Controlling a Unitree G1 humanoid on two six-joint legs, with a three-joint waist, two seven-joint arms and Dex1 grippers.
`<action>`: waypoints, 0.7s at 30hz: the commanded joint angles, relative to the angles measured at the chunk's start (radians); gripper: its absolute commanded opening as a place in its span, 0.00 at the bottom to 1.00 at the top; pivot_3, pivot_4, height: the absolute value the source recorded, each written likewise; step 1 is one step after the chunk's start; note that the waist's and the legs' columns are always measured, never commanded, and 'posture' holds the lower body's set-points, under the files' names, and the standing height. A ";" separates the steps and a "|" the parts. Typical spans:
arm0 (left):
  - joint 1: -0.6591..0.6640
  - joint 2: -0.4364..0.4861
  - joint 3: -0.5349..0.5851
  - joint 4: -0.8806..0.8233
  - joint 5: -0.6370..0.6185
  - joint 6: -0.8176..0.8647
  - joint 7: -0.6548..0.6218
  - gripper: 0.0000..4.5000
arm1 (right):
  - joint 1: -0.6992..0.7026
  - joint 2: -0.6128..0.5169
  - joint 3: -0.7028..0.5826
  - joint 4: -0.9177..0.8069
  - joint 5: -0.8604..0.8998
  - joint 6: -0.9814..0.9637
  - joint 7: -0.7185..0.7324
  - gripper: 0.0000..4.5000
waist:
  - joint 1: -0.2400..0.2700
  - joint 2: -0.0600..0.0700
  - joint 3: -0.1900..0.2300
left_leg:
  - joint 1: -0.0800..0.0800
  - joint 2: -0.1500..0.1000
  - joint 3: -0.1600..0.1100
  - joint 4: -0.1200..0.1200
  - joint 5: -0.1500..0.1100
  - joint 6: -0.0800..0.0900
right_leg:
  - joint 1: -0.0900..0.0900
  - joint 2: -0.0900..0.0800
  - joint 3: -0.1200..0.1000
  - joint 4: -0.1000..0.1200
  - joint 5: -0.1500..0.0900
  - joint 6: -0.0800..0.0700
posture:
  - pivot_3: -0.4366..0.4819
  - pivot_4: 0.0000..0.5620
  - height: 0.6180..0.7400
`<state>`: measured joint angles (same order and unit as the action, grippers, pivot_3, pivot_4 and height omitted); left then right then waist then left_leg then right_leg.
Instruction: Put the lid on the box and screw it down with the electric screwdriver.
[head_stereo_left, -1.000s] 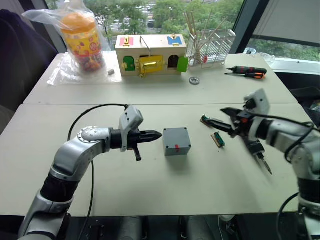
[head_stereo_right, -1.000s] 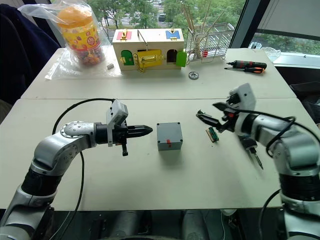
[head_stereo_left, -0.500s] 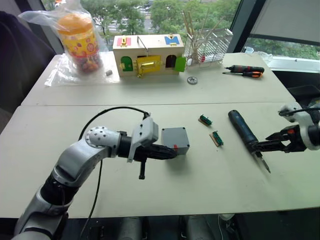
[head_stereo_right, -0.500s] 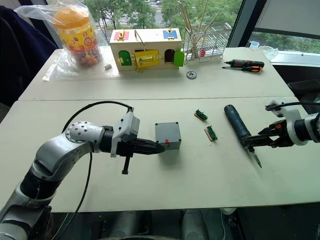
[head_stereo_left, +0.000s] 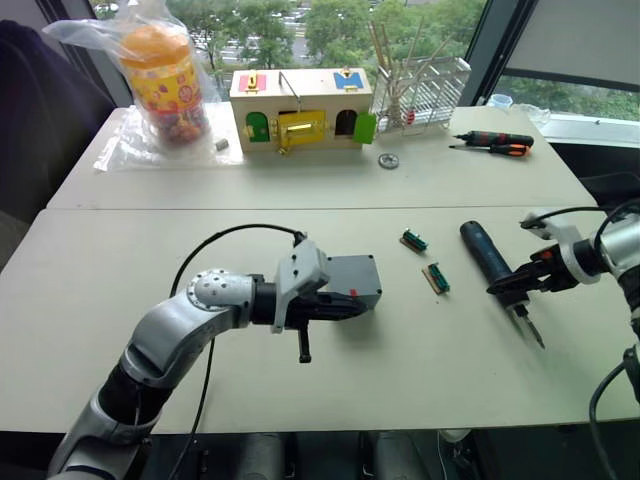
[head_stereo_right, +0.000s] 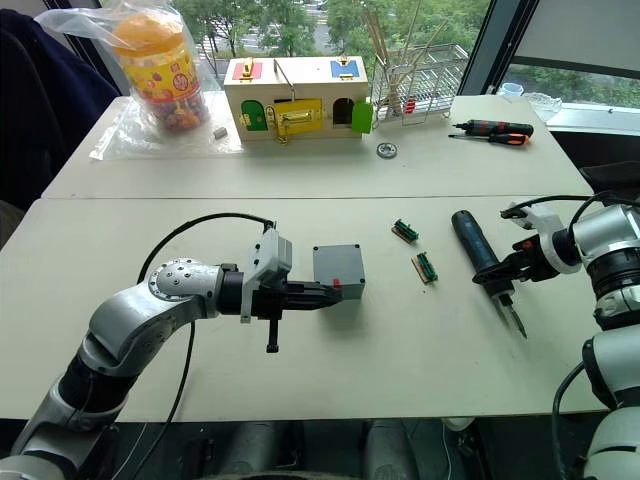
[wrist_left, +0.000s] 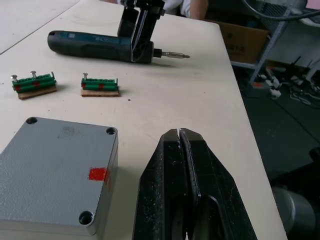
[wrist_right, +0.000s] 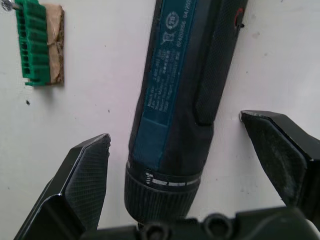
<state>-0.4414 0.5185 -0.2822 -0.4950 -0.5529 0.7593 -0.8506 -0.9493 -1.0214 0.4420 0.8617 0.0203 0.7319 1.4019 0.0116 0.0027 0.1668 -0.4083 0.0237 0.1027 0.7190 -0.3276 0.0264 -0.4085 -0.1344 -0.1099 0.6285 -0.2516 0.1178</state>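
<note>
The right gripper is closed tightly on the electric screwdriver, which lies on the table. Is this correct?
Not quite. The right wrist view shows the right gripper open, its fingers on either side of the electric screwdriver without touching it. The screwdriver does lie on the table.

Silver arms, black cables, grey wrist cameras, tapered black fingers (wrist_left: 185, 195).

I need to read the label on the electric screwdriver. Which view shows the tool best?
The right wrist view: the electric screwdriver lies close up between the open fingers of the right gripper, label print facing the camera. The left wrist view shows its whole length from afar; both eye views show it small on the table.
</note>
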 joint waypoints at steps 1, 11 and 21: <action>0.004 -0.005 0.015 -0.031 0.006 -0.013 0.023 0.00 | -0.003 0.011 0.029 0.033 -0.076 -0.058 0.048 1.00 | 0.000 0.000 0.000 | 0.000 0.000 0.000 0.000 0.000 0.000 | 0.000 0.000 0.000 0.000 0.000 0.000 | 0.48 0.27 0.76; 0.004 -0.012 0.018 -0.004 0.030 -0.034 0.047 0.00 | 0.030 0.042 0.056 0.076 -0.234 -0.182 0.069 0.40 | 0.001 -0.002 -0.001 | 0.001 0.000 -0.001 0.001 0.000 -0.001 | 0.004 0.000 -0.002 -0.001 0.000 0.000 | 0.48 0.27 0.76; -0.046 -0.003 0.032 0.110 0.055 -0.096 -0.006 0.00 | -0.064 0.021 -0.154 0.041 -0.182 -0.148 -0.082 0.40 | 0.001 -0.001 -0.001 | 0.004 -0.001 -0.007 0.002 0.000 -0.001 | 0.013 0.000 -0.007 -0.006 0.001 0.000 | 0.48 0.27 0.76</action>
<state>-0.4602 0.5107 -0.2781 -0.3890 -0.5015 0.6949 -0.8327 -0.9523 -0.9741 0.3707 0.9275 -0.1893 0.5398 1.3700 0.0123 0.0019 0.1662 -0.4050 0.0223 0.0954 0.7216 -0.3274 0.0255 -0.3964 -0.1353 -0.1168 0.6225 -0.2511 0.1178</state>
